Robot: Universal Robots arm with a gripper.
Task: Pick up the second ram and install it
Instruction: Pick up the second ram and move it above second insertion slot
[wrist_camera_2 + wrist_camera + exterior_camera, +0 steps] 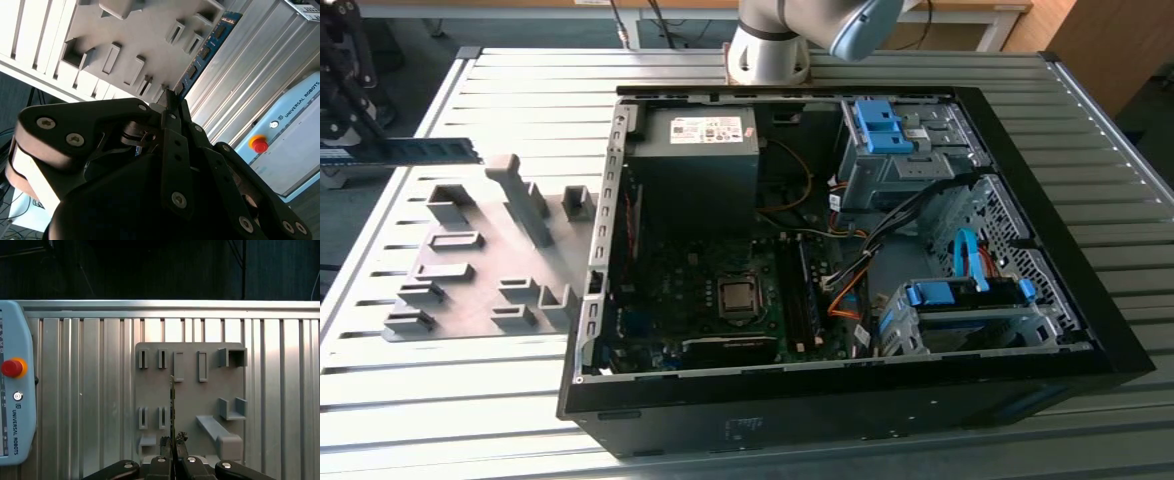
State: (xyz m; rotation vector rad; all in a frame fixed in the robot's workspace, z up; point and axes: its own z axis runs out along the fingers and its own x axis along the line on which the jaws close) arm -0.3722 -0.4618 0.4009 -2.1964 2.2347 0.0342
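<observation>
Pinching the second ram (434,150) partway along its length, the end effector (364,140) has its black fingers (175,150) pressed together on the board. It hangs over the worktop (520,70) at the edge on the exterior view's left. The blue-teal stick juts out roughly level from the end effector toward the open computer case (854,400). It is held above the far end of the grey fixture plate (480,290) and looks clear of the plate's blocks.

In the first wrist view the stick (172,400) appears edge-on as a thin line. It runs out from the end effector (173,440) across the fixture plate (210,385), passing between the plate's narrow slotted blocks. In the second wrist view a row of small dark chips runs along the stick (205,50), which lies along the plate's (125,30) edge beyond the end effector (172,97).

A pale-blue pendant (15,405) (295,135) with a red button (12,367) (259,144) sits by the worktop's edge in both wrist views.

The case lies on its side near the worktop's middle, open upward. Inside are the motherboard (680,320) with its processor socket (738,297), a power supply (694,150) at the far end, and 2 blue-tabbed drive cages (894,150) (967,310). The arm's base (767,50) stands at the worktop's far edge, behind the case.
</observation>
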